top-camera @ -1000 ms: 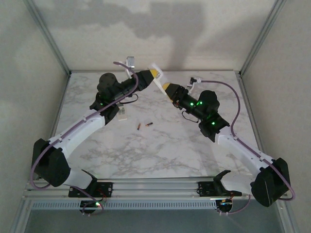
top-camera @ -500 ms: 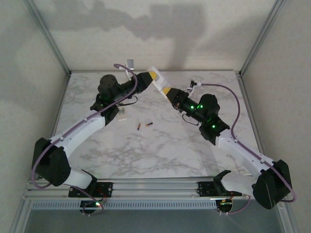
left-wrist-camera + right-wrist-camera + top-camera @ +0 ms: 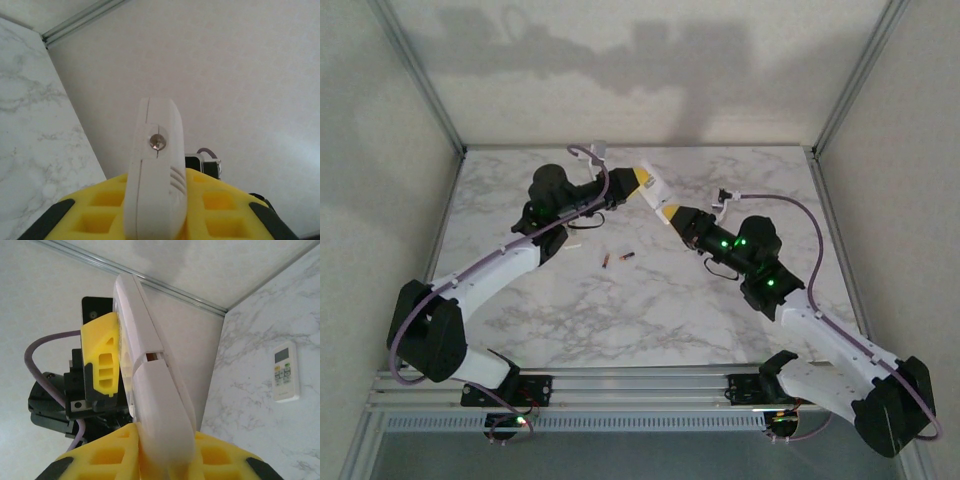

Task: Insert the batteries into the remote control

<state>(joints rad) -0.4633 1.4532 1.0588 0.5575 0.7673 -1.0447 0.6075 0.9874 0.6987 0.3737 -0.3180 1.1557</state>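
Above the far middle of the table, the remote control hangs clear of the marble. The left gripper clamps its far end, and the right gripper now grasps its near end, having squeezed in from a wider gap a second ago. The pair sits lower in the overhead view than before. The two batteries lie unmoved, side by side on the marble, and a smaller white handset lies face up apart from them.

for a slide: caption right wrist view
Left gripper and right gripper clamp a white handset; another remote lies beyond.
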